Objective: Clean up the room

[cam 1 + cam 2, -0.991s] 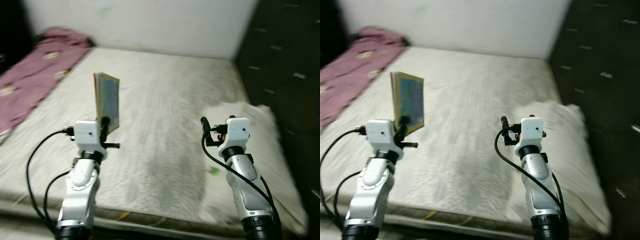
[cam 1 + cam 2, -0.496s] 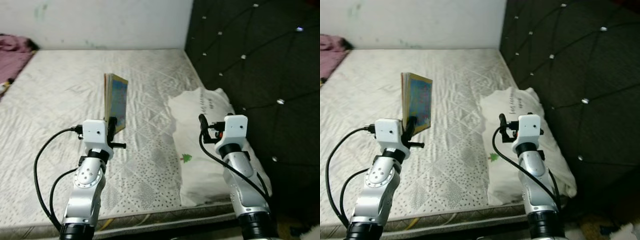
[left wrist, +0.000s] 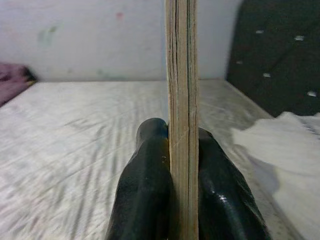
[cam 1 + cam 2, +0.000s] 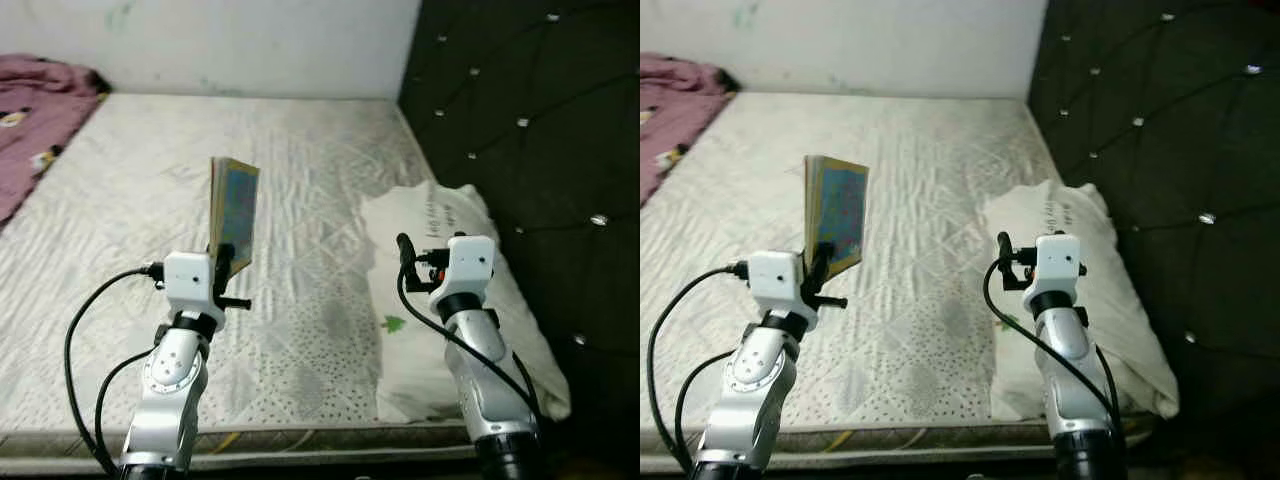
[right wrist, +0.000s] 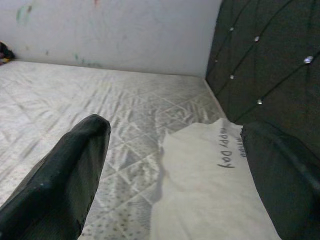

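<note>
A thin book [image 4: 234, 210] with a colourful cover stands upright on its edge above the mattress [image 4: 130, 180]. My left gripper [image 4: 222, 262] is shut on its lower edge; in the left wrist view both black fingers [image 3: 145, 190] press the book [image 3: 182, 100] between them. My right gripper [image 5: 175, 170] is open and holds nothing; it hovers over a white pillow [image 4: 450, 300] printed with dark lettering and a small green tree, which lies by the dark headboard.
A dark tufted headboard [image 4: 540, 110] rises along the right side. A crumpled pink blanket [image 4: 40, 95] lies at the far left of the bed. The white wall [image 4: 250, 40] stands behind. The mattress's front edge [image 4: 300, 435] runs just below my arms.
The whole view has swung, first toward the headboard, then slightly back left, so the pink blanket shows again. Both grippers have moved sideways and turned a little; the book stays in the left one.
</note>
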